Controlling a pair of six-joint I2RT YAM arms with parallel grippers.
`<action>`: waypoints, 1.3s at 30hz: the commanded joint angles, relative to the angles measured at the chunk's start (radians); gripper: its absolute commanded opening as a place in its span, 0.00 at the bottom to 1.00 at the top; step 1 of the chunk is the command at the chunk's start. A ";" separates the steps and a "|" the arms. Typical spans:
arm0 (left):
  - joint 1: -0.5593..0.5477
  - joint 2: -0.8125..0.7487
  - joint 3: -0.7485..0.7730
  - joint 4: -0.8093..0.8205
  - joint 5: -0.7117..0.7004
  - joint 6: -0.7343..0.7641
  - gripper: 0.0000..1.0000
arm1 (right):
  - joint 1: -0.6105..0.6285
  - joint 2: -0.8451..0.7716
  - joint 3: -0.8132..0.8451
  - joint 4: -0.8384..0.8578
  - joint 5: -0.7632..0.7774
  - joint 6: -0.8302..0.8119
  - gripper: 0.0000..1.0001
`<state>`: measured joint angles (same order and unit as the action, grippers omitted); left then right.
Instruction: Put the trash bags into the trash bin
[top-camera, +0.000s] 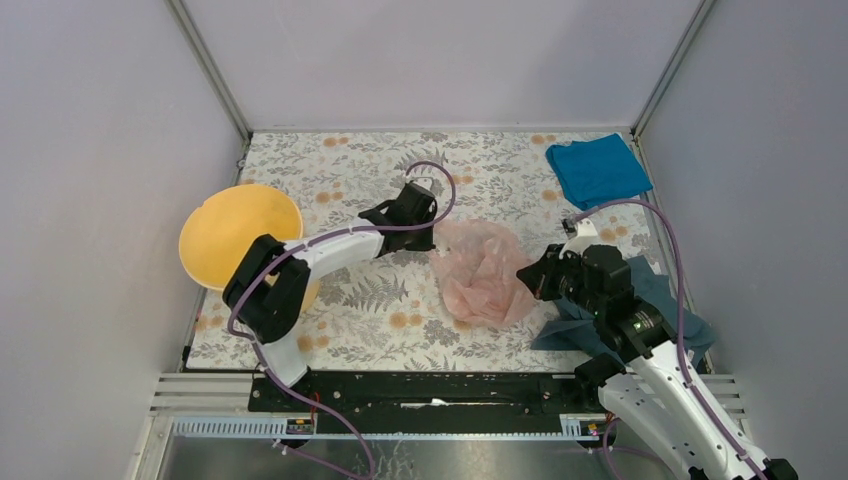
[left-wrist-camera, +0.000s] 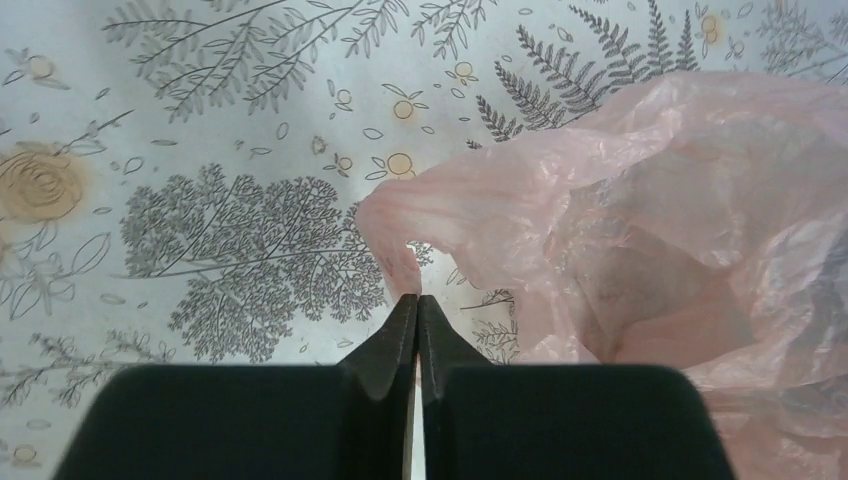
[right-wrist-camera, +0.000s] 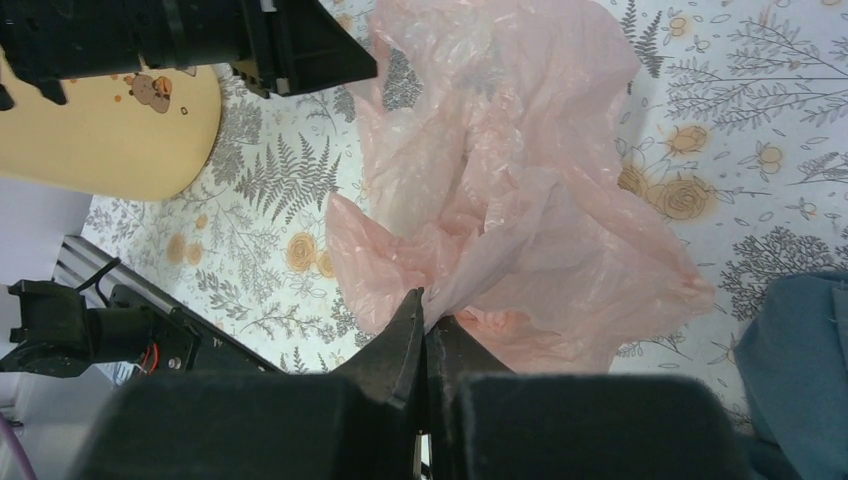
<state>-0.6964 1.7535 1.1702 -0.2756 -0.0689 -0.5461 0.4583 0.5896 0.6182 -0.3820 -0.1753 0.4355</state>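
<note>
left fingers (left-wrist-camera: 395, 345) and right fingers (right-wrist-camera: 400, 345) each pinch the trash bag (top-camera: 480, 270); lift evenly to clear the rim of the trash bin (top-camera: 205, 228).

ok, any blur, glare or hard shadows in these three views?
Top view: even, diffuse light, only faint shadows, bag sharp. Left wrist: left gripper soft up close, table and bag in focus, no glare. Right wrist: the same, right gripper soft, bag creases crisp, mild sheen only.

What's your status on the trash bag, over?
Left gripper shut on trash bag; right gripper shut on it too. Bag crumpled, outside trash bin. Only left arm between them.
</note>
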 joint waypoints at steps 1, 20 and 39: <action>0.007 -0.157 -0.027 0.024 -0.066 0.023 0.00 | 0.003 -0.027 0.047 -0.025 0.056 -0.015 0.00; 0.005 -0.789 -0.256 -0.209 -0.060 -0.050 0.00 | 0.003 0.060 0.054 0.001 0.149 0.076 0.00; 0.041 -0.656 0.377 -0.099 -0.213 0.084 0.00 | -0.049 0.470 0.921 0.187 0.057 -0.196 0.00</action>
<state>-0.6575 1.2476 1.7191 -0.4904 -0.1734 -0.4644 0.3965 1.2369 1.6821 -0.3523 -0.0841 0.3386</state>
